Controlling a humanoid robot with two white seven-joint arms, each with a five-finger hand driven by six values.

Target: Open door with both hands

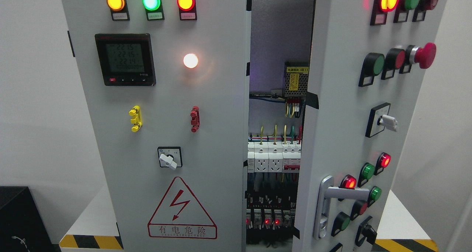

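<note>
Electrical cabinet, right door (343,108) ajar; no robot hand in view.

Door swung partway out, silver lever handle (326,204) at its lower edge, wiring and breakers (274,160) exposed in the gap beside the closed left door (166,115). Robot hand state cannot be told, so placement relative to it is unavailable. Risk: a blind reach may strike the protruding red push-button (424,55) or enter the live interior.

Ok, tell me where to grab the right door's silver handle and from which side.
Grip the horizontal lever of the silver handle, the bar sticking out from its upright plate low on the right door. Come from the front, fingers wrapping over the bar from above: it stands proud of the panel, leaving room behind. The door already stands ajar, so pulling outward there should probably swing it wider. Neither hand is in view.
</note>
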